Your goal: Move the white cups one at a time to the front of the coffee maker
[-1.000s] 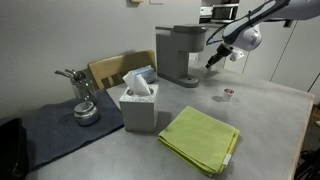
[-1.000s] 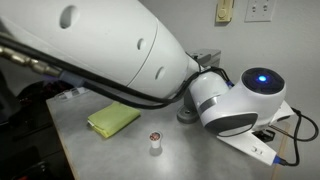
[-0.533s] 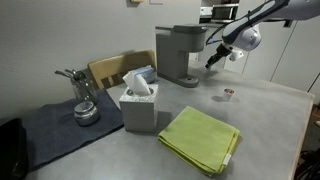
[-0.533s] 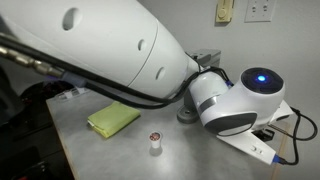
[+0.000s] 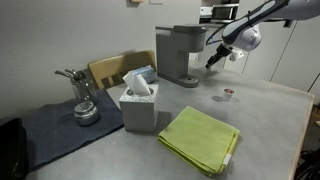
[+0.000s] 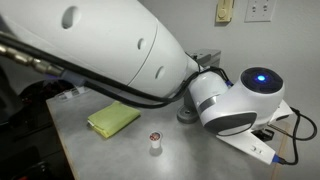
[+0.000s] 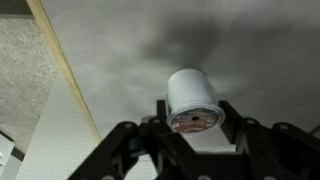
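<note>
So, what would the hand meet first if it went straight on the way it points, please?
Probably the grey tabletop; beyond the white cup in the hand nothing else shows; depth is unclear.

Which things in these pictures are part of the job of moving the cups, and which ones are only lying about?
Part of the job:
- coffee maker
- held white cup, in the gripper
- second white cup, standing on the table

Just lying about:
- green cloth
- tissue box
- metal pot on a dark mat
</note>
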Tool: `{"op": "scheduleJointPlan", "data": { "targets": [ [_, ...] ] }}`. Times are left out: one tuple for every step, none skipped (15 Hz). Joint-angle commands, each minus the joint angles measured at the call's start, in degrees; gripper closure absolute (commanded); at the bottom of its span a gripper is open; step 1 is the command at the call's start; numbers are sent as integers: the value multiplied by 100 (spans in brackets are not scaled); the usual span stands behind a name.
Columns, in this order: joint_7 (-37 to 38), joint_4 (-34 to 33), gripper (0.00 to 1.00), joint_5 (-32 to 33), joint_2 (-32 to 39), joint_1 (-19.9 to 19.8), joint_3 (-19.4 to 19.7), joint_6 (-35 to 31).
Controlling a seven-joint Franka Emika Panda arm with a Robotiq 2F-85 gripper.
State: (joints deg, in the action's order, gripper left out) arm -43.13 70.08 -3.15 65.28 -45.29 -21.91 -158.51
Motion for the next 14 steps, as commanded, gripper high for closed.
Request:
{"op": "scheduleJointPlan", "data": {
  "targets": [
    [97, 512, 47, 43, -278, -18, 147, -40],
    [109, 615, 47, 42, -343, -25, 159, -57],
    [161, 726, 49, 45, -424, -14, 203, -69],
    [198, 829, 49, 49, -496, -11, 235, -78],
    [263, 974, 49, 54, -596, -3, 287, -93],
    [302, 1079, 49, 55, -663, -1, 317, -99],
    [338, 1220, 49, 55, -762, -4, 347, -103],
    [377, 1349, 49, 56, -839, 1, 380, -124],
    [407, 1490, 49, 57, -944, 5, 411, -119],
    [445, 1629, 50, 60, -1031, 14, 446, -139],
    [488, 1787, 50, 59, -1147, 16, 474, -121],
    [519, 1924, 51, 65, -1242, 26, 506, -128],
    [493, 2049, 56, -61, -1370, 102, 624, -62],
    [550, 2215, 57, -59, -1495, 128, 681, -49]
  ]
}}
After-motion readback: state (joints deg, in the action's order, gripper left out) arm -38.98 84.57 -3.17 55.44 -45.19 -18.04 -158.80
